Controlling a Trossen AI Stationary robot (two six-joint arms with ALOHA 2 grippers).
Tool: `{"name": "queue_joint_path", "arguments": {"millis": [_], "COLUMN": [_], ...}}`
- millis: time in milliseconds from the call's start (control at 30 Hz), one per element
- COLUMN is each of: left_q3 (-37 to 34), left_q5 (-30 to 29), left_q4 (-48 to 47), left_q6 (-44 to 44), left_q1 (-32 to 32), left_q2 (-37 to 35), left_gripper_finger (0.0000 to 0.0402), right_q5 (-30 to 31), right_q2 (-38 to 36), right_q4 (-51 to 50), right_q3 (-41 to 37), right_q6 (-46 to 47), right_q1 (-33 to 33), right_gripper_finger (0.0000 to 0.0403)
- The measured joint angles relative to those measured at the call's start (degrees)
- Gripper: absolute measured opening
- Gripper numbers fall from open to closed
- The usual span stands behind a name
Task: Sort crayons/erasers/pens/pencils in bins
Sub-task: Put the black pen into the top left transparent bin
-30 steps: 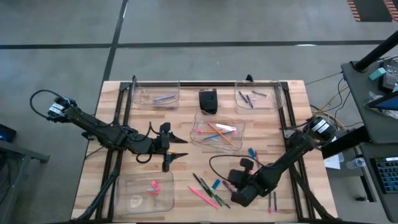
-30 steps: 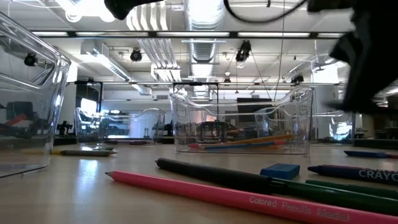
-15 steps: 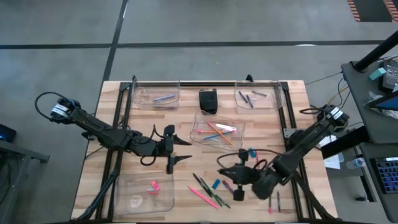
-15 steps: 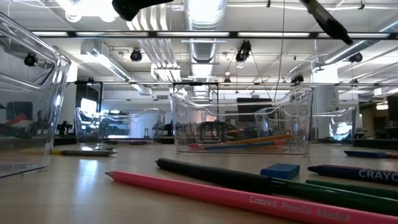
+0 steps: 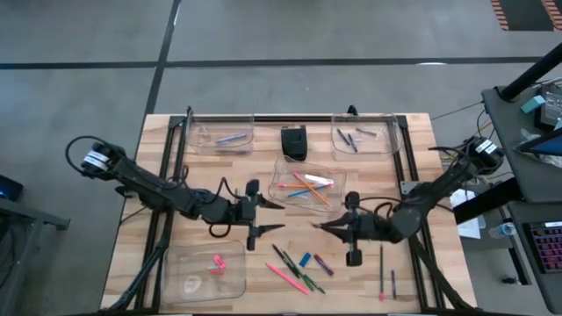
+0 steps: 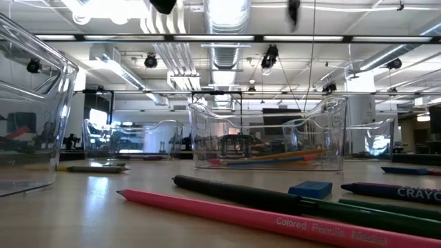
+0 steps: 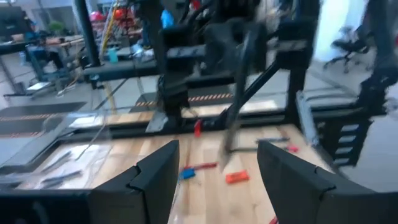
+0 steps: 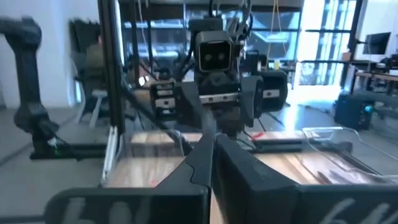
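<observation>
- High view: the left pincer point(image 5: 269, 218) hangs over the middle of the wooden surface point(image 5: 167, 149), its fingers spread and nothing between them. The right pincer point(image 5: 321, 226) faces it from the other side, clenched, just beside the centre bin point(image 5: 336, 195); whether it grips anything I cannot tell. That centre bin holds pencils point(image 5: 306, 188) in orange, pink and blue. A far-left bin point(image 5: 198, 136) holds pens point(image 5: 232, 138), a far-right bin point(image 5: 385, 139) holds dark crayons point(image 5: 349, 140), and a near-left bin point(image 5: 180, 279) holds pink erasers point(image 5: 218, 262). A small black box point(image 5: 294, 142) sits between the two far bins. Loose sticks point(image 5: 294, 271) and a blue eraser point(image 5: 305, 260) lie near the front edge.
- Low view: a pink pencil point(image 6: 262, 218) and a dark green stick point(image 6: 275, 201) lie closest, the blue eraser point(image 6: 310, 189) just behind them, a crayon point(image 6: 389, 191) to one side.
- Left wrist view: the two dark fingers point(image 7: 155, 180) stand apart, empty, with loose red and blue pieces point(image 7: 236, 177) on the surface beyond.
- Right wrist view: the fingers point(image 8: 205, 165) meet tip to tip; the other arm faces them farther off.
</observation>
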Motion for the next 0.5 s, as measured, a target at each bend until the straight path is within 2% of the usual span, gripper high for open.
{"name": "queue_joint_path", "arguments": {"millis": [167, 500], "left_q3": [0.7, 2.0], "left_q5": [1.4, 1.9], "left_q4": [5.1, 3.5], "left_q6": [-0.2, -0.2], "left_q1": [0.2, 0.4], "left_q2": [2.0, 3.2], "left_gripper_finger": [0.0203, 0.0203], "right_q5": [-2.8, -2.8], "right_q2": [0.6, 2.9], "right_q4": [5.5, 4.2], "right_q3": [-1.6, -0.6], "right_q6": [-0.1, 0.5], "right_q1": [-2.4, -5.7], "right_gripper_finger": [0.0006, 0.0007]}}
